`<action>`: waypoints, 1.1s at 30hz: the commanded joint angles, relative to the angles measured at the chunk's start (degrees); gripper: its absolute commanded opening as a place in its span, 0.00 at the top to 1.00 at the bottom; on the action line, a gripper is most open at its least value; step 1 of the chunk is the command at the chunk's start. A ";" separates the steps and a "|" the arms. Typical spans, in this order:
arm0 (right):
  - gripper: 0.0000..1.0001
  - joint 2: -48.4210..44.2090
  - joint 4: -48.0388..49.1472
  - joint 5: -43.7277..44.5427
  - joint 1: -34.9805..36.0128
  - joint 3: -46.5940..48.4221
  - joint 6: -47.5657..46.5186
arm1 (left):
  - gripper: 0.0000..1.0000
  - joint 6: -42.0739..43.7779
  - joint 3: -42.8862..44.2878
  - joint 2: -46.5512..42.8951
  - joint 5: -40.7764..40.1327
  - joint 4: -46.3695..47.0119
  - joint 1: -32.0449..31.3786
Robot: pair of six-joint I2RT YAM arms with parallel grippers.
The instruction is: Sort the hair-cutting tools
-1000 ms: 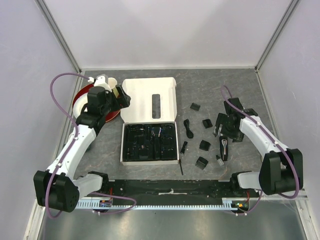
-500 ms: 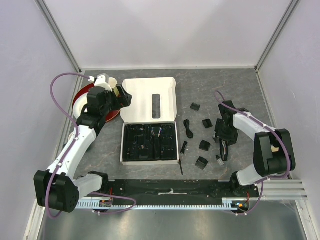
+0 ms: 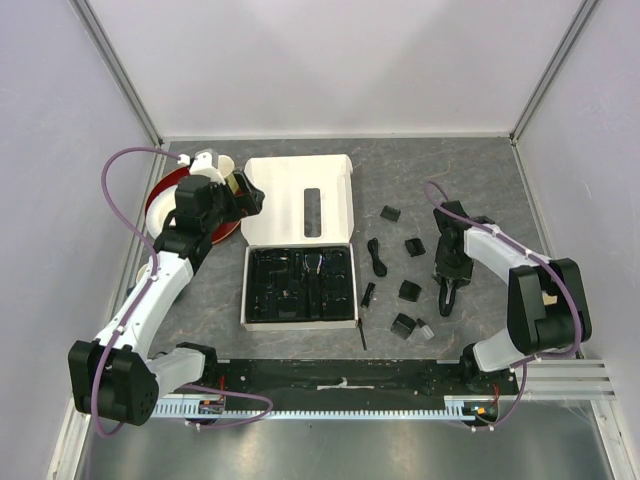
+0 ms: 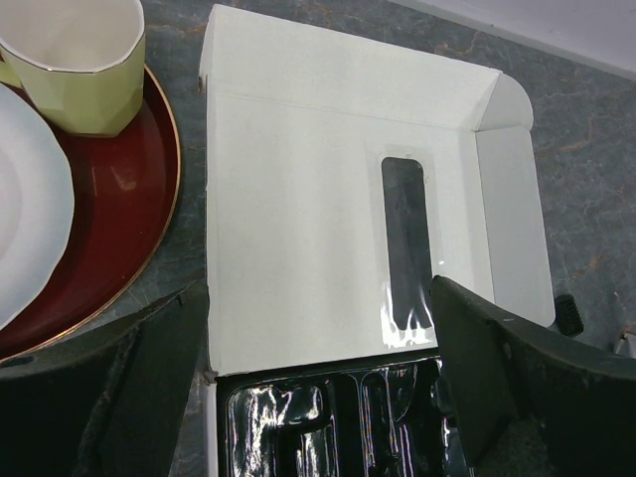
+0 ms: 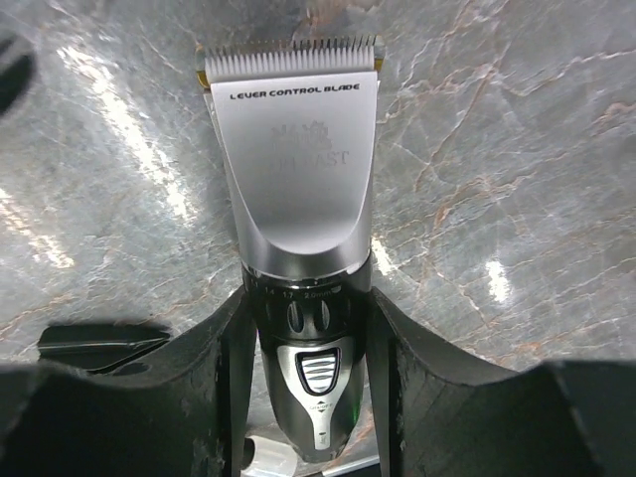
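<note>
Clipper: one black-and-silver clipper [image 5: 296, 169], at the right part of the grey marbled table [image 3: 480, 180], right of the other loose parts, with its toothed blade pointing away from the right wrist camera
Clipper writing: "LEVER CONTROL BLADE" is printed across the silver head; the embossed line under it is too faint to read, and the marks on the dial ring are too small
Comb attachments: four black blocky comb attachments [image 3: 414, 246], spread apart between the box and the clipper
Cord: one coiled black cord [image 3: 377, 256], right of the box
Brush: one thin black brush [image 3: 361, 335], just off the box's near right corner
Small bits: one black piece [image 3: 368, 294] beside the box's right edge; one grey piece [image 3: 425, 328] just beside the nearest comb attachment
Box: one white box [image 3: 285, 190], its lid laid open flat with one slot window, and one black moulded tray [image 3: 300, 285]
Crockery: one red plate [image 4: 129, 199], one white dish [image 4: 25, 229], one pale yellow cup [image 4: 75, 60]
Right gripper [image 5: 308, 313]: pinching the clipper's neck, a finger against each side
Left gripper [image 4: 318, 328]: spread wide above the box lid, holding nothing
</note>
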 commanded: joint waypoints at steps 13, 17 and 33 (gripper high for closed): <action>0.73 -9.43 5.84 -1.04 13.05 18.74 3.29 | 0.03 -0.31 0.59 -0.55 0.13 -0.75 0.15; 0.73 -9.35 12.24 -2.53 20.17 20.16 4.70 | 0.03 -0.66 1.29 -0.63 -0.83 -3.39 0.15; 0.73 6.21 24.65 7.83 44.61 26.83 12.78 | 0.03 -3.38 -1.16 -4.23 -6.55 -14.12 0.15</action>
